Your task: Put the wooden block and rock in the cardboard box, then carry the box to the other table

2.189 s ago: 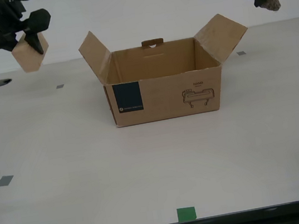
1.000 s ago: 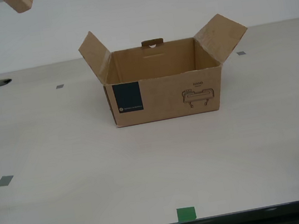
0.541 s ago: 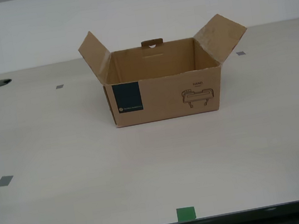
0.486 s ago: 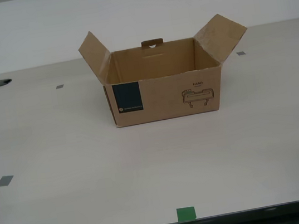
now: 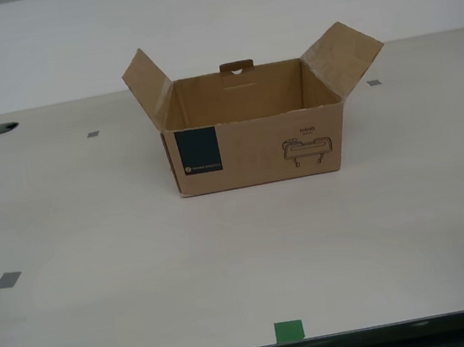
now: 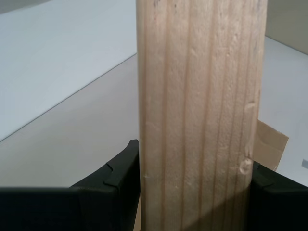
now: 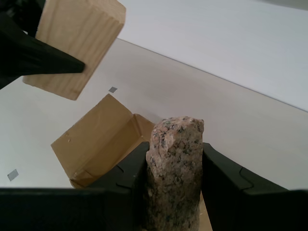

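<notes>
**Two loads aloft, one box waiting empty**

Two objects hang above the carton, each clamped in its own jaws. The pale tan, brick-like wooden block (image 6: pixel 199 110) stands upright between the black fingers of my second gripper (image 6: pixel 195 185), which press against both its long faces. The rough, speckled brownish-grey rock (image 7: pixel 174 168) sits pinched between the fingers of my first gripper (image 7: pixel 174 192), closed tight on it. From the first wrist view the block appears again, held high in black jaws above the brown corrugated cardboard box (image 5: pixel 251 127), whose side flap shows far below.

Both arms were visible in the exterior view about two seconds ago, block at that view's left and rock at its right; they have since risen out of its frame, and only the box remains there. That suggests the lift is done and the carry over the opening is under way; neither item is in the box yet, and its interior looks empty.

The box stands with both side flaps splayed outward, its dark teal label and line drawing facing the camera, on a smooth cream tabletop (image 5: pixel 102 297) dotted with small grey tape squares (image 5: pixel 7 279) and one green tape square (image 5: pixel 289 332) near the front edge. A plain white wall rises behind. The other table is not in view.
</notes>
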Robot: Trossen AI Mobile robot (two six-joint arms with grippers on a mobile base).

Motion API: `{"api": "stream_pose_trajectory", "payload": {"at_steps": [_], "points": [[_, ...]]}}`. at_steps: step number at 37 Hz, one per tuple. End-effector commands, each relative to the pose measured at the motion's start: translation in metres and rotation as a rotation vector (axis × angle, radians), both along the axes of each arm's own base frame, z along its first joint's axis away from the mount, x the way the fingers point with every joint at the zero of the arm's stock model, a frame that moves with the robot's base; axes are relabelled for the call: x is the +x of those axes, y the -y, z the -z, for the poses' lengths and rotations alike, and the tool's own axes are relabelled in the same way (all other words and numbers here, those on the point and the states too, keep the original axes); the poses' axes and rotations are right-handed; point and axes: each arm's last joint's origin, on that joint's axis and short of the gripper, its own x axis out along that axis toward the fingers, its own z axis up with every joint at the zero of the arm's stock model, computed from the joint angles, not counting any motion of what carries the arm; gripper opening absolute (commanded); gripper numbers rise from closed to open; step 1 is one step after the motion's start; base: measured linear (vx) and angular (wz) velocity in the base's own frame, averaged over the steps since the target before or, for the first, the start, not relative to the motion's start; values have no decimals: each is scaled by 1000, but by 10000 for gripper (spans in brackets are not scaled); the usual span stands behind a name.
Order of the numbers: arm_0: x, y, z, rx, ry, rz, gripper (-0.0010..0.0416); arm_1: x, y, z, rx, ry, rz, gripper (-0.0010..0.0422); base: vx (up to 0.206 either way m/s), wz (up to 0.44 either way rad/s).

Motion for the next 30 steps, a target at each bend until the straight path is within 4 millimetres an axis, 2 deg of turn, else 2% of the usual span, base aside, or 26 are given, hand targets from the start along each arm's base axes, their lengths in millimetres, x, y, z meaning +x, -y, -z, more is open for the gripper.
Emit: {"api": "stream_pose_trajectory", "payload": {"at_steps": [1,9,18,30], "points": [[0,-4,8,4,-3,-19,-1,0,4,12,3,6,22,-1,0,0],[2,-13,43,16,-19,-34,-1,-4,10,52,23,-44,35,-1,0,0],[-1,-25,83,68,4,-49,-1,-8,11,85,5,-95,12,-1,0,0],[1,-32,140,66,-68,-47,-1,-16,12,110,24,-131,-16,-1,0,0]]}}
